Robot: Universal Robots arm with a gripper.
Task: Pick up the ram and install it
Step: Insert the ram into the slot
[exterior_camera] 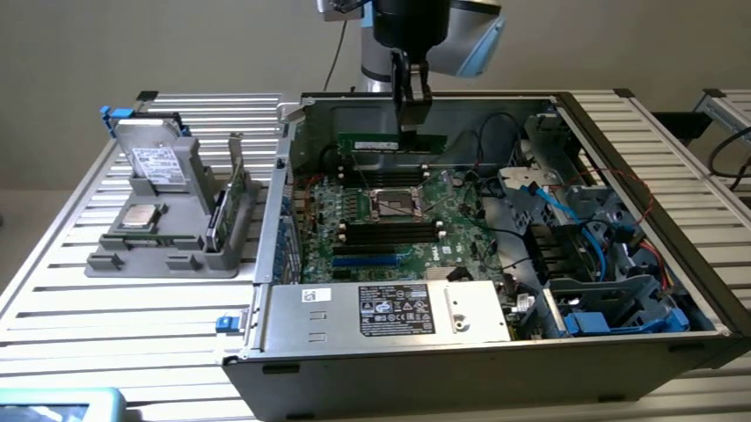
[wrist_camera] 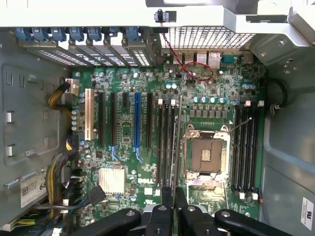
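Note:
The ram (exterior_camera: 391, 143), a narrow green stick with a whitish label, hangs level above the motherboard (exterior_camera: 352, 211) inside the open computer case. My gripper (exterior_camera: 412, 125) is shut on its upper edge from above. In the wrist view the ram (wrist_camera: 174, 142) appears edge-on as a thin line running out from between my fingertips (wrist_camera: 167, 196). It lies over the bank of black slots (wrist_camera: 165, 142) beside the open processor socket (wrist_camera: 204, 155), clear of the board. A second bank of black slots (wrist_camera: 244, 147) lies on the socket's other side.
A grey holder (exterior_camera: 164, 237) on the slatted table at the exterior view's left carries a drive (exterior_camera: 158, 163), a silver chip (exterior_camera: 141, 216) and an upright green card (exterior_camera: 238, 198). Case walls (exterior_camera: 276, 220), cables (exterior_camera: 551, 229), a power supply (exterior_camera: 393, 309) and a drive cage (exterior_camera: 610, 308) surround the board.

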